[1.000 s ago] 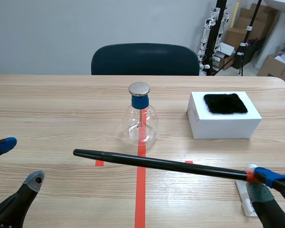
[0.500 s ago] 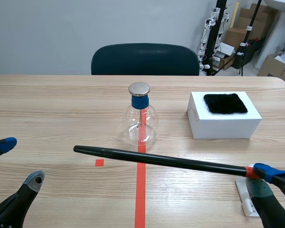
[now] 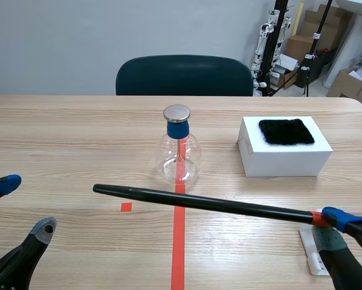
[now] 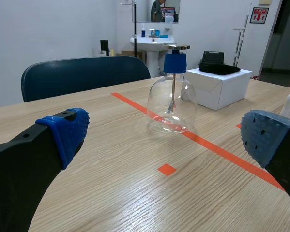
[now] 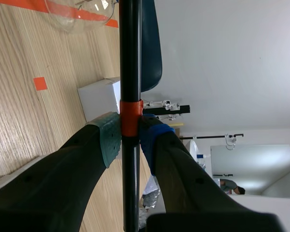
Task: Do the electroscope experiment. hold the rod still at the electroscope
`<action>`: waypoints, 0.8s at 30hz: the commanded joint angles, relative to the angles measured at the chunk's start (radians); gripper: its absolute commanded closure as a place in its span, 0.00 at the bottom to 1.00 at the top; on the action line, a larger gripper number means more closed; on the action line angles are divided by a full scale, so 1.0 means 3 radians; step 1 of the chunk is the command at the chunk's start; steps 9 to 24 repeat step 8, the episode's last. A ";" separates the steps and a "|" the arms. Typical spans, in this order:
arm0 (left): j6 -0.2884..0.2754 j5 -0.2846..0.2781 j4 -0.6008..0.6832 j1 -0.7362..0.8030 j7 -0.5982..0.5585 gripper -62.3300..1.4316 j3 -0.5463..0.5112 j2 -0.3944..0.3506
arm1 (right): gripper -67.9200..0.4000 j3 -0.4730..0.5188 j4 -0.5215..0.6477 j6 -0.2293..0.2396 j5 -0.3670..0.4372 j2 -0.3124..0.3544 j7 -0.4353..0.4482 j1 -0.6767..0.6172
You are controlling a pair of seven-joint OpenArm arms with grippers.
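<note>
While the right gripper's (image 3: 336, 230) fingers clamp the black rod (image 3: 205, 203) at its orange band, the rod lies across the electroscope's (image 3: 179, 148) near side, tip past its left. Left gripper (image 3: 25, 205): fingers wide open, nothing betw. them, well front-left of the electroscope. White box (image 3: 283, 154) w/ black cloth (image 3: 286, 131) to its right.

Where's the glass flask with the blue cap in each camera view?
Scene view: glass flask mid-table on the orange tape, beyond the rod.
Left wrist view: ahead of the left gripper, on the tape.
Right wrist view: only its belly, ahead of the right gripper, beside the rod.
Shared landmark: the white box.
</note>
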 commanded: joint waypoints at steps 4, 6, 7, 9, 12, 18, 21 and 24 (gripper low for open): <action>0.0008 -0.0024 0.0037 -0.0017 -0.0048 0.00 -0.0011 -0.0003 | 0.89 0.0005 0.0023 -0.0047 0.0011 0.0018 0.0042 0.0019; 0.0008 -0.0024 0.0037 -0.0017 -0.0048 0.00 -0.0011 -0.0003 | 0.89 0.0005 0.0023 -0.0047 0.0010 0.0018 0.0048 0.0019; 0.0008 -0.0024 0.0037 -0.0017 -0.0048 0.00 -0.0011 -0.0003 | 0.89 0.0005 0.0023 -0.0047 0.0010 0.0018 0.0051 0.0019; 0.0008 -0.0024 0.0037 -0.0017 -0.0048 0.00 -0.0011 -0.0003 | 0.89 0.0005 0.0023 -0.0047 0.0010 0.0018 0.0053 0.0019; 0.0008 -0.0024 0.0037 -0.0017 -0.0048 0.00 -0.0011 -0.0003 | 0.89 0.0005 0.0023 -0.0047 0.0010 0.0018 0.0053 0.0019; 0.0008 -0.0024 0.0037 -0.0017 -0.0048 0.00 -0.0011 -0.0003 | 0.89 0.0005 0.0023 -0.0047 0.0010 0.0018 0.0053 0.0019; 0.0008 -0.0024 0.0037 -0.0017 -0.0048 0.00 -0.0011 -0.0003 | 0.89 0.0005 0.0023 -0.0047 0.0010 0.0018 0.0053 0.0019; 0.0008 -0.0024 0.0037 -0.0017 -0.0048 0.00 -0.0011 -0.0003 | 0.89 0.0005 0.0023 -0.0047 0.0010 0.0018 0.0053 0.0019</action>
